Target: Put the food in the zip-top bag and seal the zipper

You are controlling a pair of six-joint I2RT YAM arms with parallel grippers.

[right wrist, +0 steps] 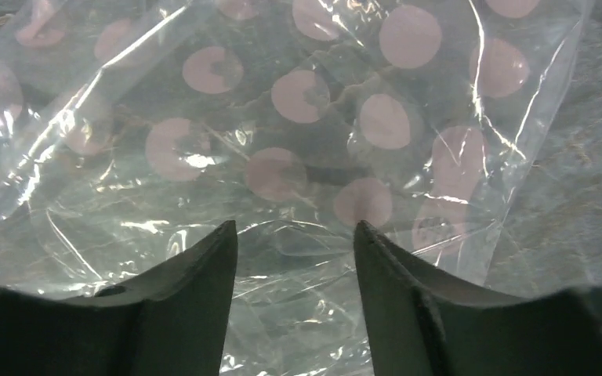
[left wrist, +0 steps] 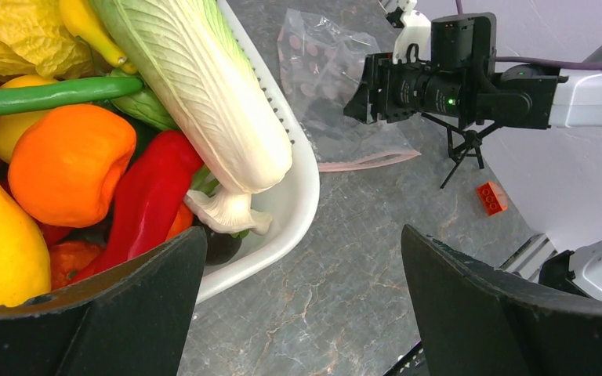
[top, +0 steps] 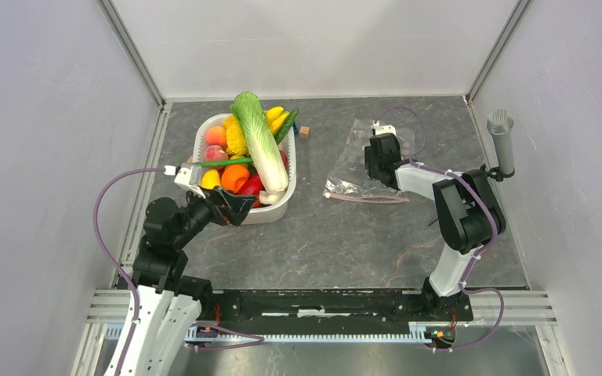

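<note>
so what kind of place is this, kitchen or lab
Most likely a robot test cell, not a kitchen: bare pale panel walls in metal framing, left arm and right arm bolted to a rail, and plastic toy food in a tub.

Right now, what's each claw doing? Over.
Left claw open by the tub of food. Right claw open over the bag. Nothing bagged yet.

No readable text, labels or numbers (none anywhere), no brands

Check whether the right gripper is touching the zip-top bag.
Cannot tell. In the right wrist view the right gripper, jaws open, overlaps the zip-top bag; neither contact nor gap shows.
</note>
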